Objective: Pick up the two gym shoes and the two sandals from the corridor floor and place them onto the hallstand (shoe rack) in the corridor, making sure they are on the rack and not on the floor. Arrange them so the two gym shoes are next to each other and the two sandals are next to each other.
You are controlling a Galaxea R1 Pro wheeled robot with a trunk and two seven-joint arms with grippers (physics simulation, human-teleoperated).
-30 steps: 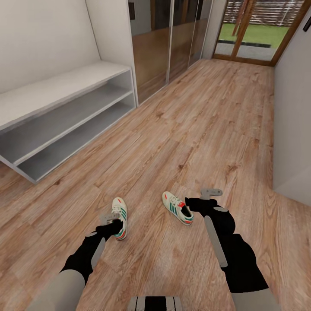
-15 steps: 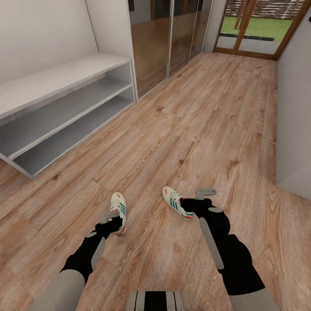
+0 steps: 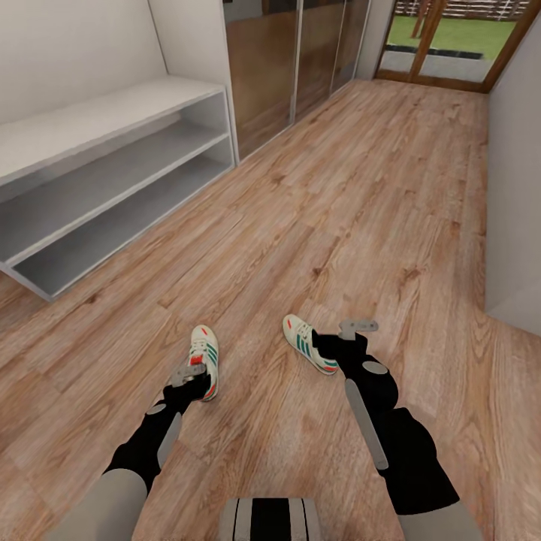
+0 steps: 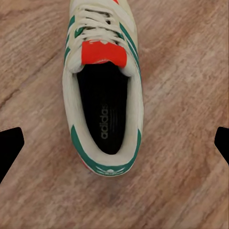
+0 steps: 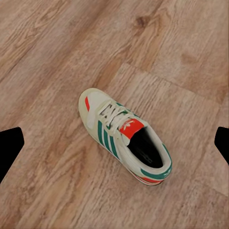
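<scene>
We see left claw (image 3: 189, 373) spread wide above left gym shoe (image 3: 204, 350), holding nothing; right claw (image 3: 352, 332) wide, empty, above right gym shoe (image 3: 307, 351); both shoes on corridor floor (image 3: 361, 195).

A gym shoe (image 4: 103, 86) lies flat on the floor (image 4: 186, 71), seen from straight above, its dark opening showing (printed lettering on the insole). Two black fingertips (image 4: 9, 148) stand wide apart, one either side of the heel, touching nothing.
</scene>
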